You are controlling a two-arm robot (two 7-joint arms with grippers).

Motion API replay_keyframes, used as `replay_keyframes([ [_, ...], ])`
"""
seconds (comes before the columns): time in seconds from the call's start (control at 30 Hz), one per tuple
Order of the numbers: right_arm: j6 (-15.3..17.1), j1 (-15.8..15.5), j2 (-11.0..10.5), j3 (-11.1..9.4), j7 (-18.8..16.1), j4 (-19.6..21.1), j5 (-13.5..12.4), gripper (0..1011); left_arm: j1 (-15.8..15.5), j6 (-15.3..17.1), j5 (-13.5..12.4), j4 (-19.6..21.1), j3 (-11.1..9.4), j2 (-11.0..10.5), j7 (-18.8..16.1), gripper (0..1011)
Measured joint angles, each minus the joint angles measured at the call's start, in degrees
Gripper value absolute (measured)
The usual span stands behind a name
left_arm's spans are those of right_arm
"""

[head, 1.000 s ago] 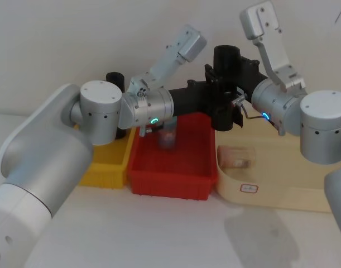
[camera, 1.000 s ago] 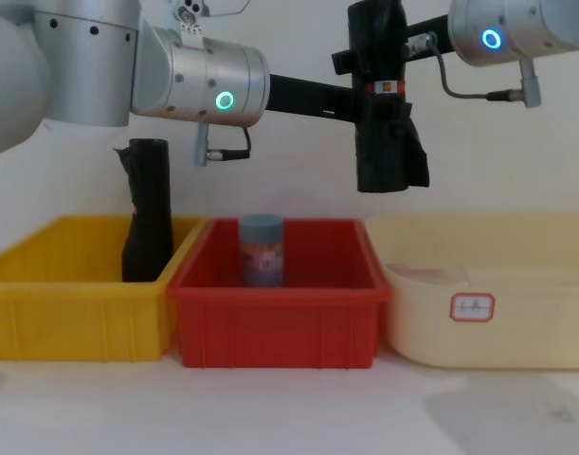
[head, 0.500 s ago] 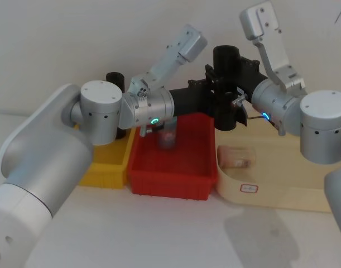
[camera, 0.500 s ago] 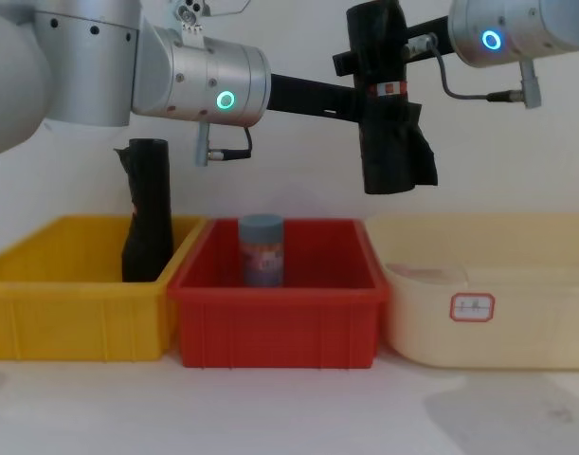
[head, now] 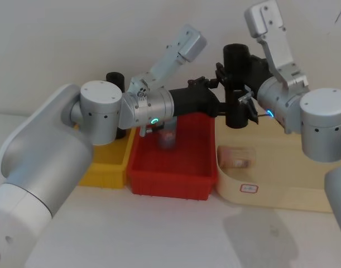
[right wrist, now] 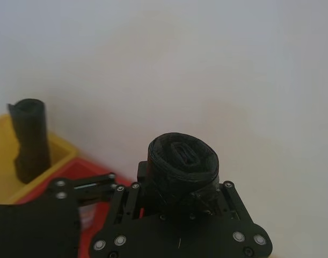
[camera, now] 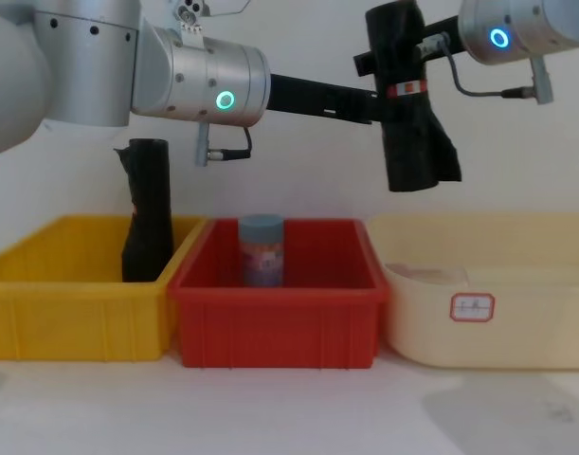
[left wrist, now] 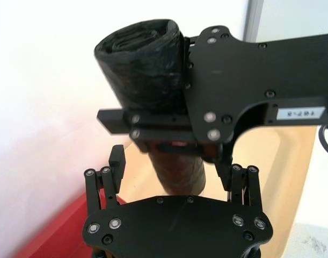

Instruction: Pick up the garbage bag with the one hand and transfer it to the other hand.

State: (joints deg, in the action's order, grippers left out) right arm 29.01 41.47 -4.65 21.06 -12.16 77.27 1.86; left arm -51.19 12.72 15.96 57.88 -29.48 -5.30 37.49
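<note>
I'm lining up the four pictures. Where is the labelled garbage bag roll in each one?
Head view: garbage bag, upper middle, above the red bin.
Chest view, upper right, label band showing.
Left wrist view, in the right gripper.
Right wrist view, lower middle.
Shared landmark: the red bin.

A plain white wall (camera: 298,180) stood behind everything, evenly lit, with no marks showing. Below it lay a pale, off-white table (camera: 289,408) surface, matte, carrying soft grey shadows near its front edge in the head view and at the lower right in the chest view. In the left wrist view a grey vertical strip (left wrist: 253,19) ran along the wall beside a lighter panel.
</note>
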Motion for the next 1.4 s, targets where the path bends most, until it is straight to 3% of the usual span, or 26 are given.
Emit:
replay_keyframes([
  [0.53, 5.1, 1.2, 1.3, -2.8, 7.9, -1.7, 3.7, 513, 0.0, 0.0, 0.0, 0.0, 0.0, 0.0, -0.1, 1001],
  [1.1, 10.6, 5.5, 3.7, -7.5, 18.1, -8.9, 7.5, 988, 0.0, 0.0, 0.0, 0.0, 0.0, 0.0, -0.1, 1001],
  [1.4, 12.3, 8.6, 4.9, -10.2, 23.4, -14.4, 9.0, 1001, 0.0, 0.0, 0.0, 0.0, 0.0, 0.0, -0.1, 1001],
])
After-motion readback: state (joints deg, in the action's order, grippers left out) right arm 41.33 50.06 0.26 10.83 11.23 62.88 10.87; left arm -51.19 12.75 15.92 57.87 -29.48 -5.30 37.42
